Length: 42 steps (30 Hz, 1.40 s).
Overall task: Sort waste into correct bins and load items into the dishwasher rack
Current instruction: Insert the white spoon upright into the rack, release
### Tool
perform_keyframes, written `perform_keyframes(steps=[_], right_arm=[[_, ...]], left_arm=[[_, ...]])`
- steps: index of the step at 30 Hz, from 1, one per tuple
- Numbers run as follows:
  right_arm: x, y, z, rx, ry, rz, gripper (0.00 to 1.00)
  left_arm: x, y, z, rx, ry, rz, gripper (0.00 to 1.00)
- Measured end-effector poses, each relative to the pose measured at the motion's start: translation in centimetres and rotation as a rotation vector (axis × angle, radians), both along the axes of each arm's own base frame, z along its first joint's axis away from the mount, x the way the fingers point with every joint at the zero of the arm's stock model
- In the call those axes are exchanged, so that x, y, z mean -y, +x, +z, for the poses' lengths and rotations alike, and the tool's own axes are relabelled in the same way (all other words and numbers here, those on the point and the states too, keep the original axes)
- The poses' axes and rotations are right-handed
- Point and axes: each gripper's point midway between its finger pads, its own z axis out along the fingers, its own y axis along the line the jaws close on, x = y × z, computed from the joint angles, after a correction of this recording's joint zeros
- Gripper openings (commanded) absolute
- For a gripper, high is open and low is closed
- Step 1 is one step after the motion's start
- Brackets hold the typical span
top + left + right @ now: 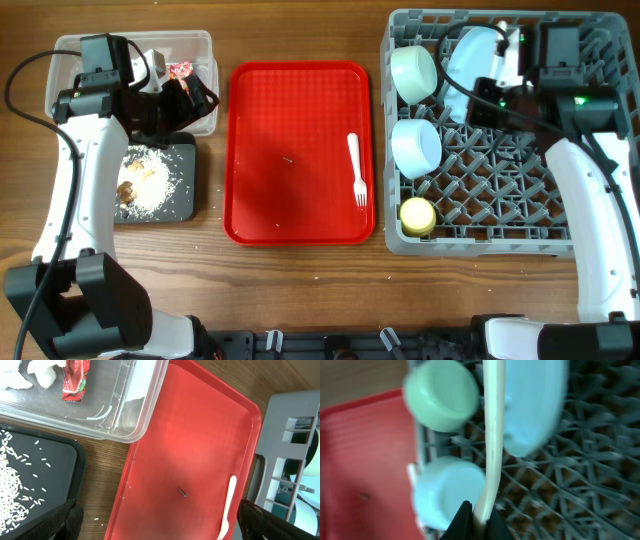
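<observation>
Jaws of the right gripper (476, 521) are pinched shut on the handle of a white spoon (492, 435), which runs up the middle of the blurred right wrist view. We see this gripper over the upper part of the grey rack (500, 215), at the right of the overhead frame. It is just beside the pale blue plate (468, 58), which stands on edge among the pegs.

Down the rack's left side sit the mint bowl (413, 72) at the top, the blue bowl (415, 147) below it, and the yellow cup (418, 215) near the lower left corner.

The left gripper (160, 527) hangs wide open and holds nothing, its fingers (62, 520) dark at the two bottom corners of the left wrist view. It is just left of the red tray (300, 120), near a corner of the clear tub (205, 40).

We find the red wrapper (76, 380) and the white tissue (27, 372) inside the tub, at the upper left of that view. Rice scraps (150, 180) with brown lumps lie in the black tray (188, 205), below the tub in the overhead frame. The white fork (356, 170) lies on the right side of the red tray, tines toward the bottom of the frame.
</observation>
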Motion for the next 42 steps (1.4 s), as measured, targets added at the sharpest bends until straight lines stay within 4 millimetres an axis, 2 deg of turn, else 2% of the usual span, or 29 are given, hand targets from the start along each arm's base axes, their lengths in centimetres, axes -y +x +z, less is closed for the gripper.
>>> perform_keyframes(steps=[3,8,18,23,31,34,36,42], right_arm=[[1.6,-0.4,-0.3,-0.022,-0.075,-0.027,0.04],[2.5,-0.8,-1.2,-0.064,-0.140,-0.015,0.04],[2.4,-3.0,-7.6,-0.365,-0.147,0.027,0.05],[1.9,-4.1,-9.2,-0.461,-0.124,0.055,0.28],[1.2,-4.1,-9.2,-0.460,-0.091,0.078,0.37],[0.4,-3.8,-8.7,-0.441,-0.051,0.108,0.44],[-0.9,-2.7,-7.5,-0.386,0.001,0.154,0.51],[-6.4,-0.6,-2.9,-0.202,0.074,0.324,0.59]], left_arm=[[0.0,0.0,0.0,0.000,0.000,0.000,1.00],[0.0,0.0,0.0,0.000,0.000,0.000,1.00],[0.0,0.0,0.0,0.000,0.000,0.000,1.00],[0.0,0.0,0.0,0.000,0.000,0.000,1.00],[0.0,0.0,0.0,0.000,0.000,0.000,1.00],[0.0,0.0,0.0,0.000,0.000,0.000,1.00],[0.0,0.0,0.0,0.000,0.000,0.000,1.00],[0.0,0.0,0.0,0.000,0.000,0.000,1.00]])
